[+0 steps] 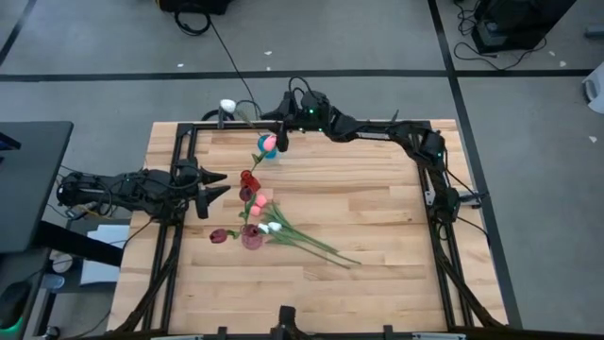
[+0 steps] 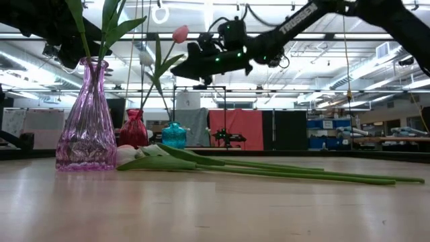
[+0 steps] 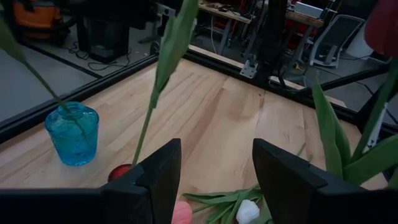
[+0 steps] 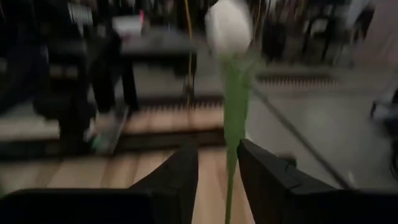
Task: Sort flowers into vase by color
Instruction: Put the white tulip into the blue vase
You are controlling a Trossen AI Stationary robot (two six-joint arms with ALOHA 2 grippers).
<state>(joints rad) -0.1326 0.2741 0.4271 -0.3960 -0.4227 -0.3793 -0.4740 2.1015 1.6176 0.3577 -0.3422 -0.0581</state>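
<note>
My right gripper (image 1: 277, 119) hovers over the table's far edge, above the blue vase (image 1: 269, 153), part open and empty, by a white tulip (image 4: 229, 25). Its head (image 1: 227, 106) sticks out past the far edge. A pink tulip (image 2: 180, 32) stands in the red vase and leans over the blue one (image 2: 173, 134). Dark red flowers on green stems stand in the purple vase (image 2: 87, 121). More tulips (image 1: 283, 231) lie flat on the wood, their white heads beside the purple vase. My left gripper (image 1: 215, 189) waits open at the table's left, pointing at the vases. My right gripper has nothing between its two fingers. The fingers reach roughly level, from the table's right. The white tulip stands in the blue vase, its head pointing away past the fingertips; the fingers are apart.
The three vases stand close together in a row from far to near, left of the table's middle. Loose stems (image 1: 326, 250) trail toward the near right. A black frame (image 1: 189, 132) rims the table. Bare wood (image 1: 377, 189) lies on the right half.
</note>
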